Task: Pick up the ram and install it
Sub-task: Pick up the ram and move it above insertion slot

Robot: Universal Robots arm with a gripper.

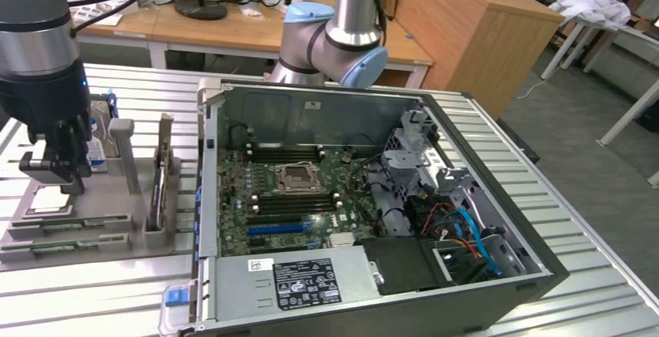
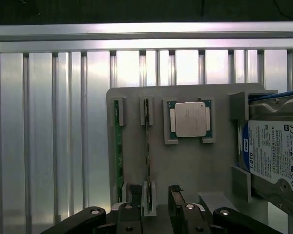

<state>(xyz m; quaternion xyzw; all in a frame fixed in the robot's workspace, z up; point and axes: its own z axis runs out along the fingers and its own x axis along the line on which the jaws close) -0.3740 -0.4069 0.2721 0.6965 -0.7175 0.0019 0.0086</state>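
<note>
The gripper [image 2: 155, 210] hangs above the grey tray [image 2: 195, 170], jaws apart and empty, over one end of the ram [image 2: 147, 146] standing on edge there.

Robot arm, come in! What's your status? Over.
Black gripper open, empty. Long green ram stick on edge in grey holder, lined up between the jaws. Square silver processor chip beside it, apart.
</note>
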